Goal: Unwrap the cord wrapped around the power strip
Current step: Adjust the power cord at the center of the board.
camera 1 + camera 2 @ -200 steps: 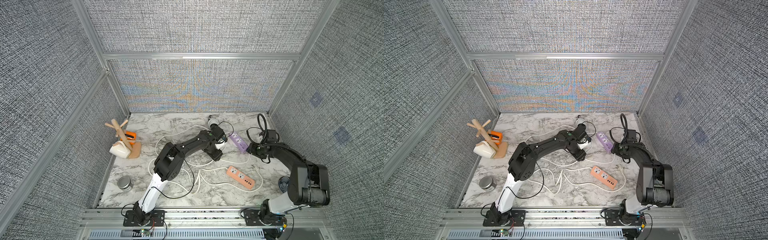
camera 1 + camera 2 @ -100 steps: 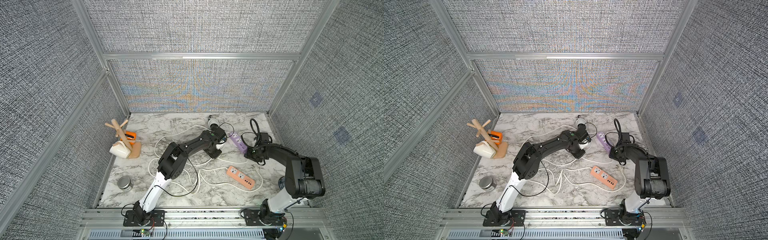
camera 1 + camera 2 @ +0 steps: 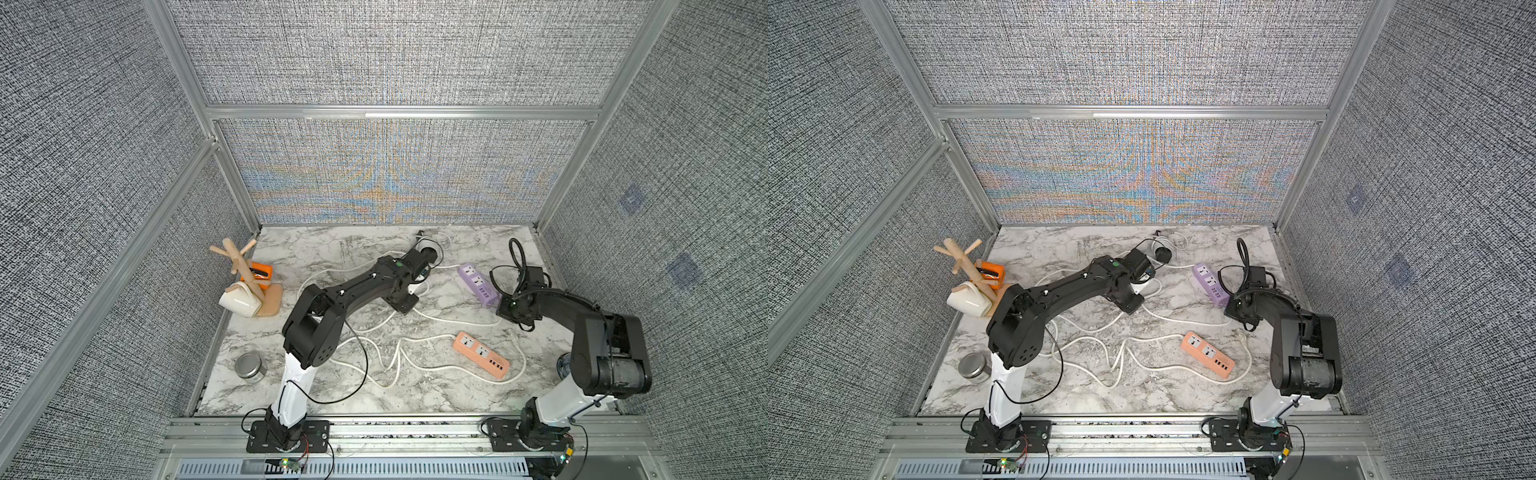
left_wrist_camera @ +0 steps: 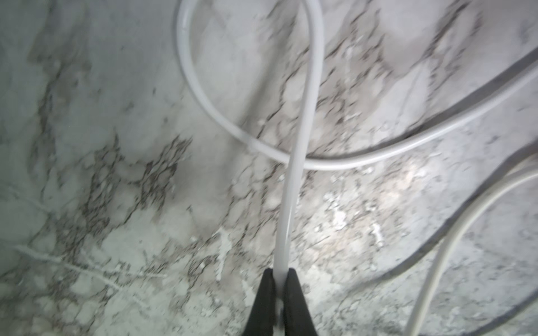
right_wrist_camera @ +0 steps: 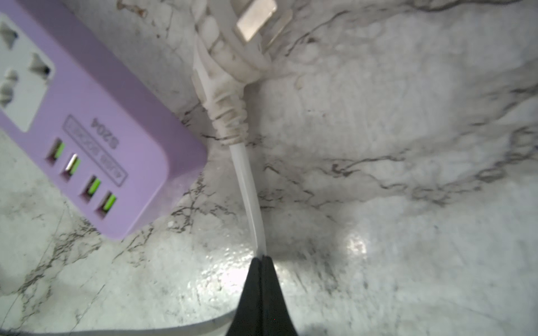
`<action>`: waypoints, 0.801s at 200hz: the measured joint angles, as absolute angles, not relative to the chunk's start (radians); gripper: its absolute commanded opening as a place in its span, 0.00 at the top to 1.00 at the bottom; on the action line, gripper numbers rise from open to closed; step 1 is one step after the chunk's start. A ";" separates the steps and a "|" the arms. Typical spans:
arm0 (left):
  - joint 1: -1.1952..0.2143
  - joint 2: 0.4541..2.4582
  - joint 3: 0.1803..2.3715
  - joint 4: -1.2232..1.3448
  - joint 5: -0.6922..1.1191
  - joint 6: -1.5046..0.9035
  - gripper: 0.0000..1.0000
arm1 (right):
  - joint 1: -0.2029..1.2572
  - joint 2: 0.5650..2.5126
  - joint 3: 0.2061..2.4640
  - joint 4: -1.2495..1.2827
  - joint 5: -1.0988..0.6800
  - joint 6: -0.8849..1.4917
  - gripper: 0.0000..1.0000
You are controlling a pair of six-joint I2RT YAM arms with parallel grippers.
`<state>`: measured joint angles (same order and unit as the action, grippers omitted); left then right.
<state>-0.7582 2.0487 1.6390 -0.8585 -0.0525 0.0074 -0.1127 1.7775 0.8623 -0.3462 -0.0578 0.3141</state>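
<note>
Our right gripper (image 5: 261, 259), closed tight, pinches the white cord (image 5: 247, 186) near its plug (image 5: 230, 72), just beside the purple power strip (image 5: 96, 139), while our left gripper (image 4: 280, 275) clamps a cord stretch (image 4: 292, 180) farther from that strip.

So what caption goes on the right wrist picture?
Right hand pinching the white cord beside the purple power strip.

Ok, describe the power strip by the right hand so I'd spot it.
On the marble table, look toward the far right corner. The purple power strip lies there beside the right hand. The other strip, nearer the front, is orange.
</note>
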 measured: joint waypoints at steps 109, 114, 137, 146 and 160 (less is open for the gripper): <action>-0.638 1.888 1.372 -0.841 -0.129 -0.035 1.00 | -0.258 1.744 0.831 -0.341 -0.049 0.287 1.00; -0.637 1.889 1.365 -0.840 -0.131 -0.037 1.00 | -0.258 1.742 0.831 -0.345 -0.047 0.287 1.00; -0.616 1.919 1.352 -0.844 -0.164 -0.053 0.99 | -0.278 1.737 0.834 -0.364 -0.038 0.277 1.00; -0.605 1.935 1.352 -0.850 -0.183 -0.057 0.96 | -0.286 1.731 0.837 -0.371 -0.035 0.276 1.00; -0.599 1.951 1.362 -0.866 -0.205 -0.061 0.86 | -0.290 1.717 0.844 -0.377 -0.036 0.271 0.99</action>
